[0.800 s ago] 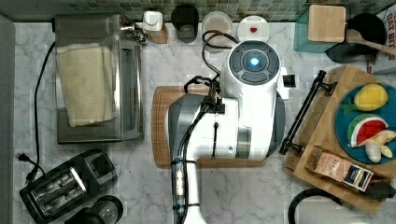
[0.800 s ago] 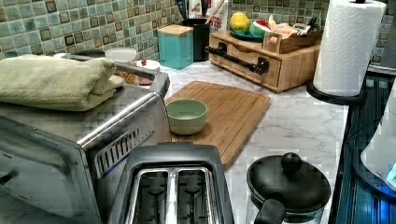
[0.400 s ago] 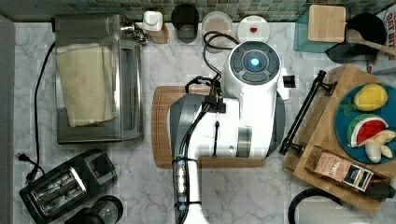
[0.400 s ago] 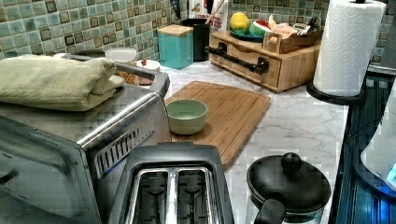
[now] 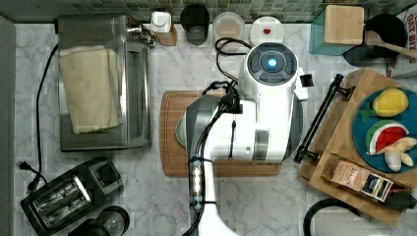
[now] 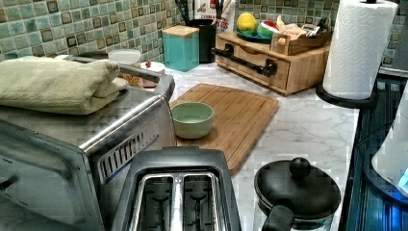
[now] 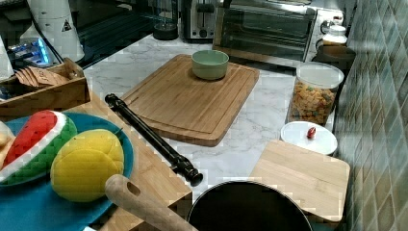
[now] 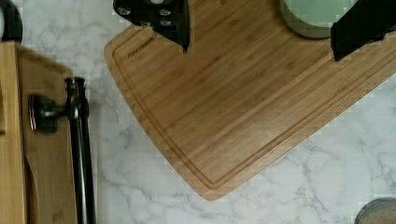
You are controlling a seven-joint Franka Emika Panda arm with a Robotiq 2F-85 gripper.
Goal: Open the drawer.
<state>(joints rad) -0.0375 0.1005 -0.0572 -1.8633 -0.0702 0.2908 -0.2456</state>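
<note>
Marble bench w/ tiled wall behind. We see the drawer (image 6: 255, 62) shut in its wooden box at the bench's back edge in the left view, bar handle (image 8: 79, 154) stiff, slick metal; grab mid-bar. Gripper (image 8: 261, 32) fingers apart over the cutting board (image 8: 243, 107).

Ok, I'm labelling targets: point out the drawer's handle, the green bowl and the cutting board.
drawer's handle (image 7: 149, 137), right view, middle of the black bar.
green bowl (image 6: 192, 119), left view, inside its hollow.
cutting board (image 8: 233, 112), wrist view, bare wood inside the groove.
</note>
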